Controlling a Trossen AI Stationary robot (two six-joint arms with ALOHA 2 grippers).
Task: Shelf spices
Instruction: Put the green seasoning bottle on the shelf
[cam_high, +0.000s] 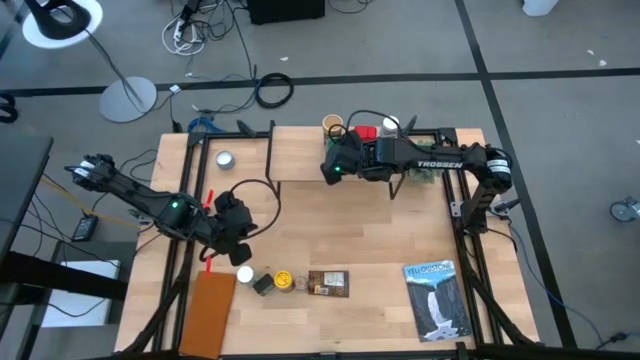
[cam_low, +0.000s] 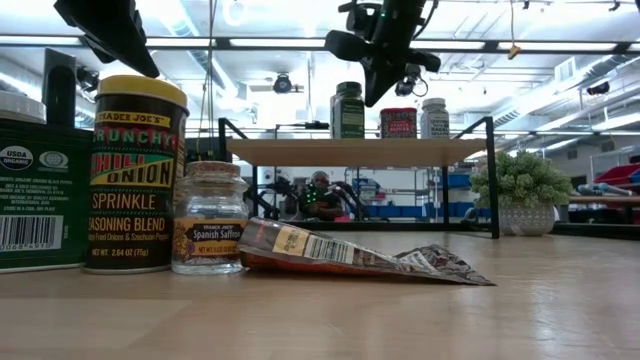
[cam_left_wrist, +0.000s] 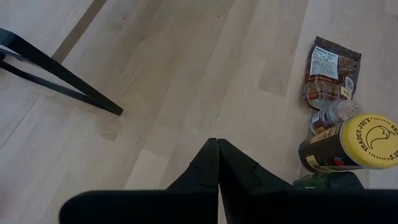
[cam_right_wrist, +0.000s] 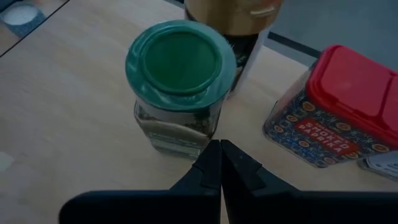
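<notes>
Eight spice jars (cam_low: 136, 172), one packet (cam_low: 350, 255)

Grey floor (cam_high: 420, 40) around the light wooden table (cam_high: 370, 235), crossed by dark seam lines. Round lamp base (cam_high: 127, 98) on a thin pole at the far left, white shade (cam_high: 62, 20) above. Loose cables (cam_high: 200, 25) coiled on the floor. Bright ceiling strip lights (cam_low: 560, 45) in the low view, a leafy potted plant (cam_low: 520, 190) by the shelf's right end.
</notes>
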